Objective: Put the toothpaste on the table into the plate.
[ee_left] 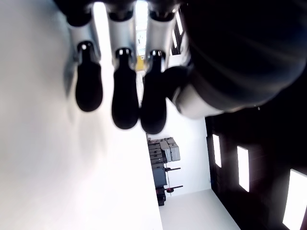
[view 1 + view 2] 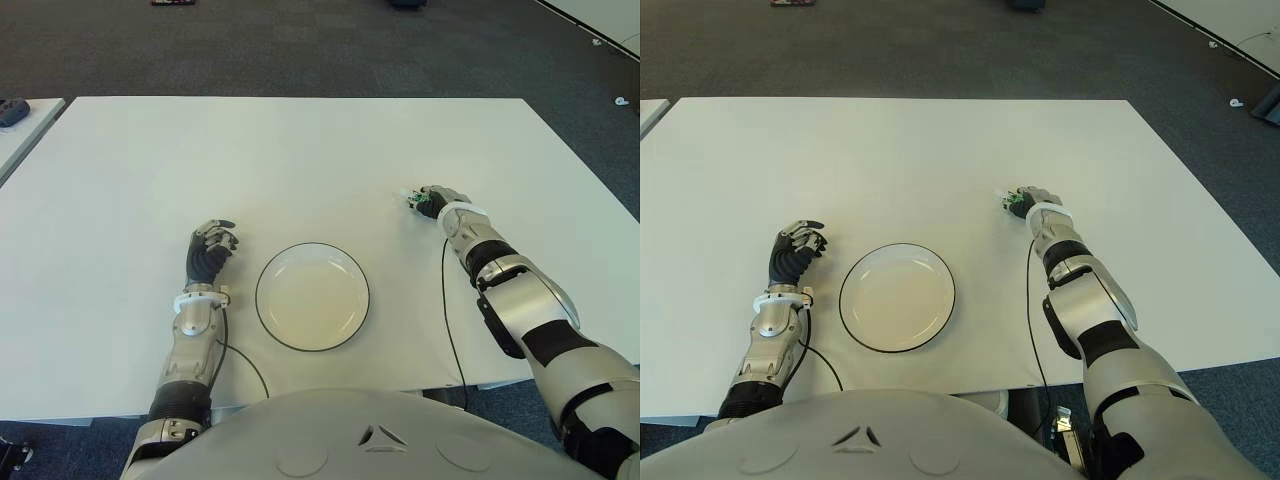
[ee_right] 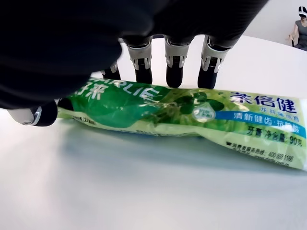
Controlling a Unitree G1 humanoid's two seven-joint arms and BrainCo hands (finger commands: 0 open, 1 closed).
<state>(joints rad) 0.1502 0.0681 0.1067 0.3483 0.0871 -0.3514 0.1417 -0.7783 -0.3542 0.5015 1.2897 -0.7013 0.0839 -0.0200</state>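
Observation:
A green and white toothpaste tube (image 3: 182, 112) lies flat on the white table (image 2: 300, 160), right of the plate. My right hand (image 2: 432, 200) is over it: its fingertips (image 3: 173, 76) press the tube's far edge and the thumb sits at the tube's near end. In the eye views only the tube's tip (image 2: 411, 203) pokes out from the hand. The white plate (image 2: 312, 300) with a dark rim is empty, near the table's front edge. My left hand (image 2: 210, 245) shows left of the plate, its fingers (image 1: 124, 100) curled and holding nothing.
Dark carpet surrounds the table. Another table's corner with a dark object (image 2: 12, 110) is at the far left. A person (image 3: 301, 28) sits far off beyond the table in the right wrist view.

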